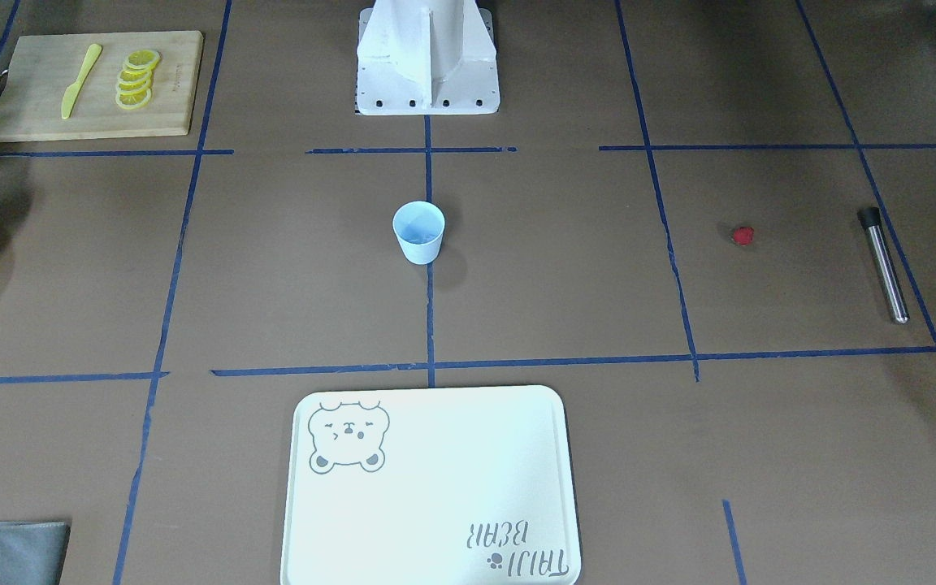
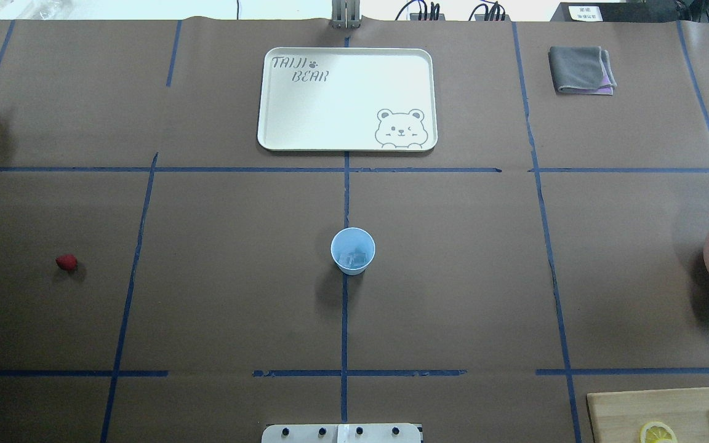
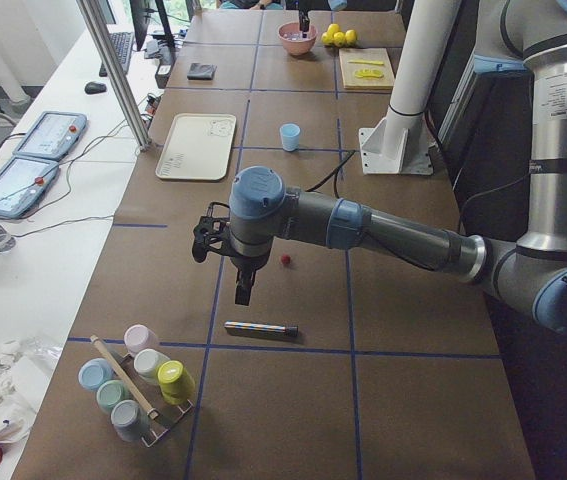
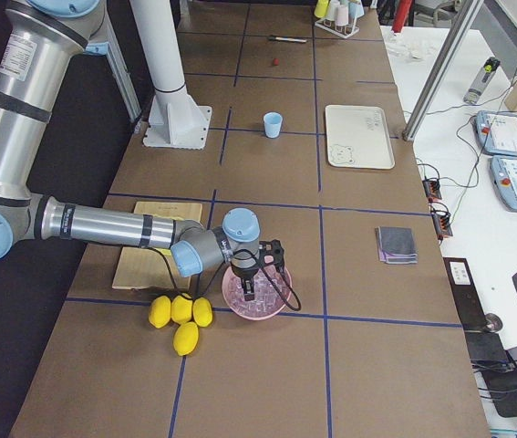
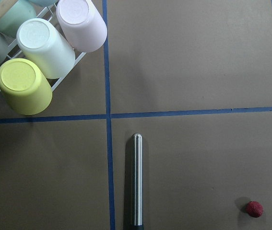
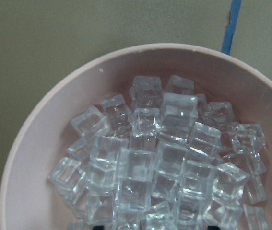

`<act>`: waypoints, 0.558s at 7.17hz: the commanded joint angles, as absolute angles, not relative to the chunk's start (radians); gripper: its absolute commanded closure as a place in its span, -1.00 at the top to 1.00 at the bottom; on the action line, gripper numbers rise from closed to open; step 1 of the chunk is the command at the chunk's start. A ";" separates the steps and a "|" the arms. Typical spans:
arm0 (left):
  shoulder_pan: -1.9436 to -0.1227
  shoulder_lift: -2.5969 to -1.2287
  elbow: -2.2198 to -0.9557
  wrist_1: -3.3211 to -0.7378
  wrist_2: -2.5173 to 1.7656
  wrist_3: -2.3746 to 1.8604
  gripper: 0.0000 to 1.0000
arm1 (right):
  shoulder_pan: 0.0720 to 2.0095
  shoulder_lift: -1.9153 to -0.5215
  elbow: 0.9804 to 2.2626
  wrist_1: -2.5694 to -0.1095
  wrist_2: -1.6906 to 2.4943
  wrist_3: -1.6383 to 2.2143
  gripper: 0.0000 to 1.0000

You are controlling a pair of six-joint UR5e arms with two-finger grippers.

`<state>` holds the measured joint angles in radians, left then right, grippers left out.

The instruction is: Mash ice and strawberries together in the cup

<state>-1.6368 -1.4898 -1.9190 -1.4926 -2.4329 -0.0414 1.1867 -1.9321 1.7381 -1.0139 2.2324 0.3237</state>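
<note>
At mid-frame in the overhead view the cup stands upright with a few pieces of ice inside. The strawberry lies on the table at far left, well apart from it. Your left gripper hangs over the table near the berry and the steel muddler; your right gripper hangs over the pink bowl. I cannot tell whether the left is spread or pressed together; the right is mostly open. Taking ice from the pink bowl looks like the step in hand; for the berry, come straight down, pinch lightly so it neither rolls nor bruises, and centre it over the rim before letting go.
</note>
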 commanded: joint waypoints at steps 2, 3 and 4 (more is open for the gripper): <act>-1.637 -1.493 -1.921 -1.493 -2.433 -0.041 1.00 | 1.183 -1.931 1.727 -1.014 2.235 0.324 0.27; -1.637 -1.491 -1.921 -1.493 -2.433 -0.041 1.00 | 1.183 -1.931 1.727 -1.014 2.233 0.324 0.26; -1.637 -1.491 -1.921 -1.493 -2.433 -0.041 1.00 | 1.183 -1.933 1.727 -1.014 2.235 0.324 0.23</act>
<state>-1.6368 -1.4914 -1.9204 -1.4926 -2.4329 -0.0414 1.1832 -1.9315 1.7279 -1.0140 2.2341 0.3237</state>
